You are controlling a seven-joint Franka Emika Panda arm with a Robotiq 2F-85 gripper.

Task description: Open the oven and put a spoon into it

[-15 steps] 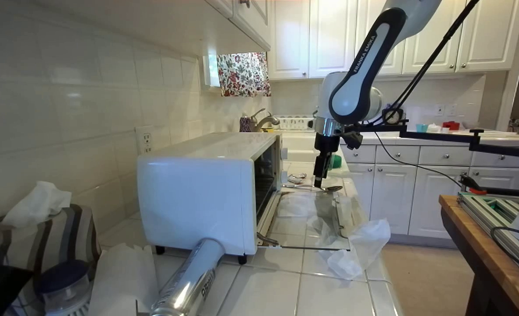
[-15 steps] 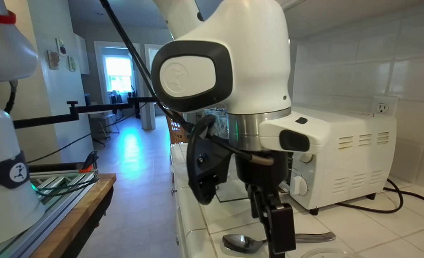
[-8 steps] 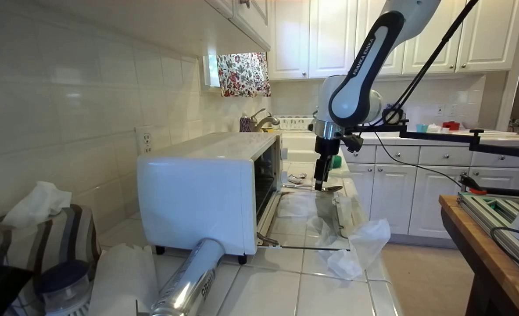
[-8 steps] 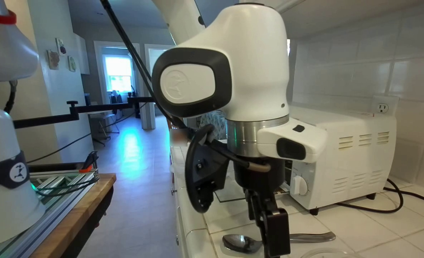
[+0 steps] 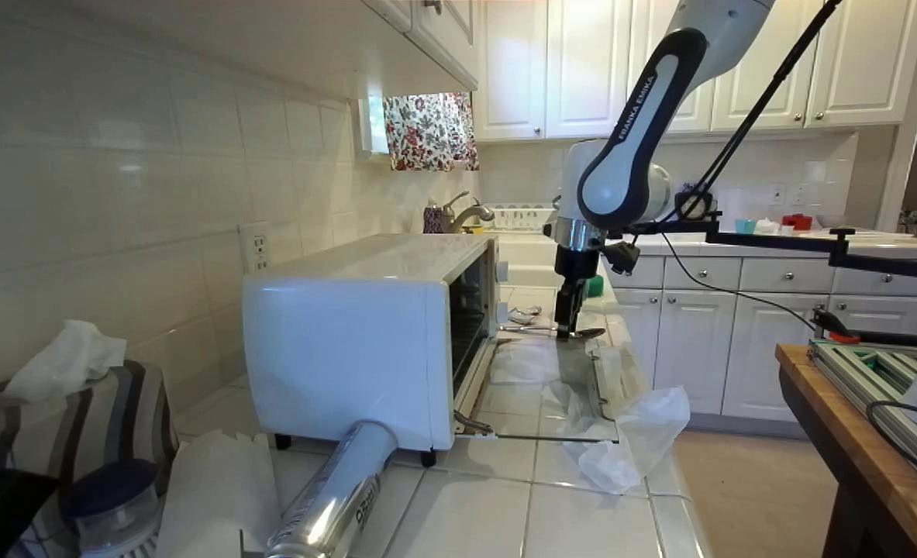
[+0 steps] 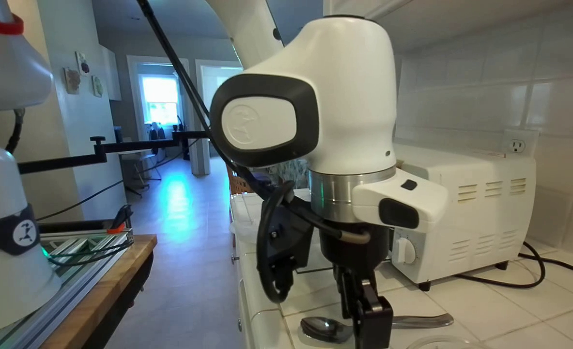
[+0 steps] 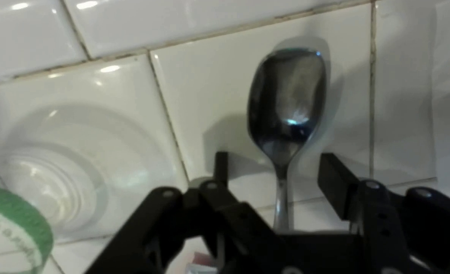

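A silver spoon (image 7: pixel 288 99) lies on the white tiled counter, and it shows in both exterior views (image 6: pixel 322 330) (image 5: pixel 588 333). My gripper (image 7: pixel 274 167) is open, pointing down, with one finger on each side of the spoon's neck and visible gaps to both. In both exterior views the gripper (image 5: pixel 565 332) (image 6: pixel 372 329) is low over the spoon; its fingertips run out of frame in one, so contact with the counter cannot be told. The white oven (image 5: pixel 349 349) stands against the wall, also seen from its control side (image 6: pixel 480 208). Its door (image 5: pixel 604 387) is folded down.
Crumpled translucent paper (image 5: pixel 632 442) lies over the door's outer edge. A shiny foil roll (image 5: pixel 342 496) and a striped tissue box (image 5: pixel 132 418) are by the oven's side. A clear round container (image 7: pixel 53 186) and a green-rimmed item (image 7: pixel 15 228) are beside the spoon.
The arm and gripper have moved down, with the fingers now lower around the spoon's neck. The spoon, the oven and its open door have not moved.
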